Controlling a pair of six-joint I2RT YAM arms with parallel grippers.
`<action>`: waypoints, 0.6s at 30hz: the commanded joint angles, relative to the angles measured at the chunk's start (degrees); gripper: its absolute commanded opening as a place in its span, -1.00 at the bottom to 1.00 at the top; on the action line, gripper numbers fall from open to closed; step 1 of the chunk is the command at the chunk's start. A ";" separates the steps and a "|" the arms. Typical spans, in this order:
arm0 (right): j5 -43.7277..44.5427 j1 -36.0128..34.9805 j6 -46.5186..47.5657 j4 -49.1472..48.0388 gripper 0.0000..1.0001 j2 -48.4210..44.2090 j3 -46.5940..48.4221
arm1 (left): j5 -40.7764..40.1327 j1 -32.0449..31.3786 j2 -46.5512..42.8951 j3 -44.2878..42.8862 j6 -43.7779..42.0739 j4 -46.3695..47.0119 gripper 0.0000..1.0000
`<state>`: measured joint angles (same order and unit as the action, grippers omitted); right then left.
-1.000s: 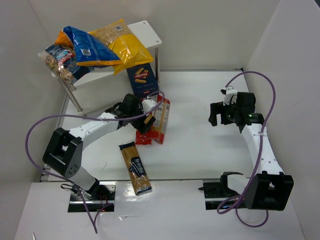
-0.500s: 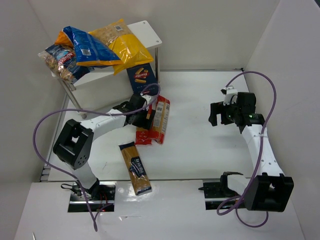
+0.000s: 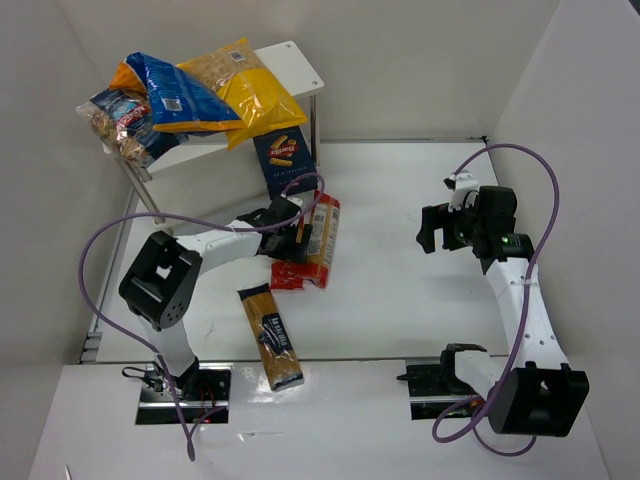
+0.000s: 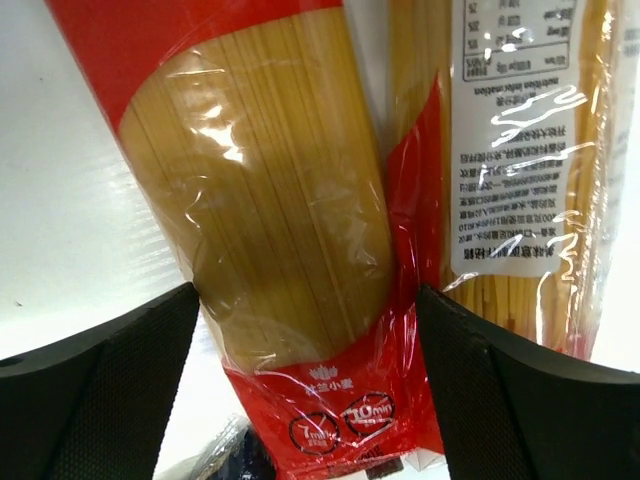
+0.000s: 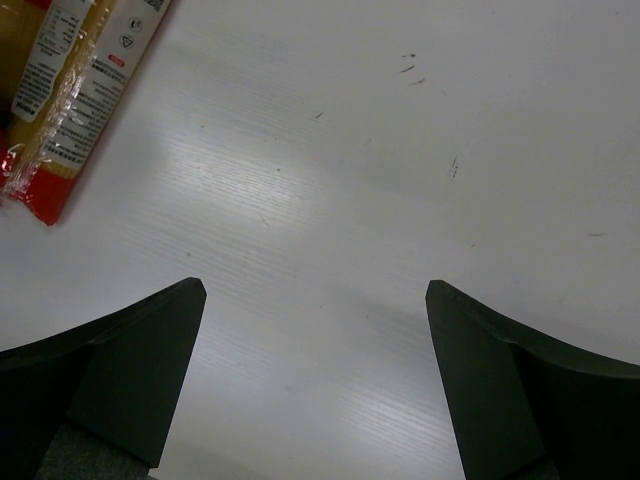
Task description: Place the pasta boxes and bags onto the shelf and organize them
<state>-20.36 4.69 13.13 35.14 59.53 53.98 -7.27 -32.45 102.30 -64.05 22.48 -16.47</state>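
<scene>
**Left fingers straddle a red spaghetti bag; four bags already on the shelf**

From my station, the white desk [image 3: 400, 200] fills most of the overhead view. The shelf [image 3: 295, 60] stands at its far left corner. Both arms are bolted at the near edge. The left arm [image 3: 215, 245] reaches toward the middle, and the right arm [image 3: 520, 290] is raised over bare desk on the right.

A heap of bags lies on the shelf top: the yellow bag [image 3: 250, 90], the blue bag [image 3: 175, 90] overlapping it, the orange bag [image 3: 125, 75] peeking out behind, and the clear bag [image 3: 120, 125] at the left end. The dark-blue box [image 3: 285, 158] stands on the desk just beside the shelf's front leg.

Just nearer than that box, the two red spaghetti bags [image 3: 322, 240] lie side by side on the desk. The long clear spaghetti packet [image 3: 270, 335] lies alone closer to the arm bases.

My left wrist camera shows the left fingers [image 4: 110, 400] spread wide, one on each side of the windowed bag [image 4: 270, 200]. Its labelled neighbour [image 4: 510, 150] runs under the right-hand finger. I cannot tell whether the pads touch the film.

The right fingers [image 5: 110, 370] are also spread apart, holding nothing, over bare desk.
</scene>
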 commanded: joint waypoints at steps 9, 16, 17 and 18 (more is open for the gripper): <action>-0.82 -0.12 -0.29 -2.44 1.00 -1.78 0.16 | -1.44 3.00 4.40 2.26 1.26 -0.93 0.85; -0.82 -0.12 -0.29 -2.44 1.00 -1.78 0.16 | 0.67 1.95 7.12 1.65 -0.41 -0.93 0.21; -0.82 -0.12 -0.29 -2.44 1.00 -1.78 0.16 | 1.28 1.95 7.64 1.13 -0.42 -0.93 0.03; -0.82 -0.12 -0.29 -2.44 1.00 -1.78 0.16 | 1.29 1.95 7.65 1.12 -0.94 -1.54 -0.20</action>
<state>-20.40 4.69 13.13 35.14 59.33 53.98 -6.11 -30.52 104.81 -64.38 24.08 -14.76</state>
